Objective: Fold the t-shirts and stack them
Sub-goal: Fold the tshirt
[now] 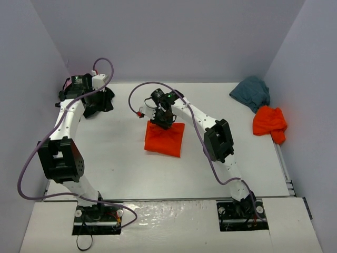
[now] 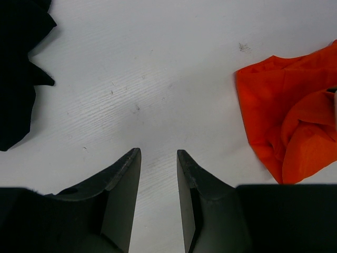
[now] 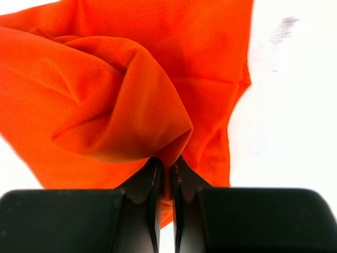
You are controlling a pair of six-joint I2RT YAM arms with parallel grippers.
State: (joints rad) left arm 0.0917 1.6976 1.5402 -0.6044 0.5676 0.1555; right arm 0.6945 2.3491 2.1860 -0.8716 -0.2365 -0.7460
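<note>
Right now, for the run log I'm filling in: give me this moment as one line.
right gripper: shut on centre orange t-shirt | left gripper: open, empty, beside black t-shirt

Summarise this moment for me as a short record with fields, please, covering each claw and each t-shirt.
left claw: open, empty, above bare table
right claw: shut on a raised fold of the centre orange t-shirt
centre orange t-shirt: mid-table, partly folded
black t-shirt: crumpled, far left corner, apart from the left claw
teal-grey t-shirt: crumpled, far right corner
second orange t-shirt: crumpled, right edge, just nearer than the teal-grey one
stack: none yet
</note>
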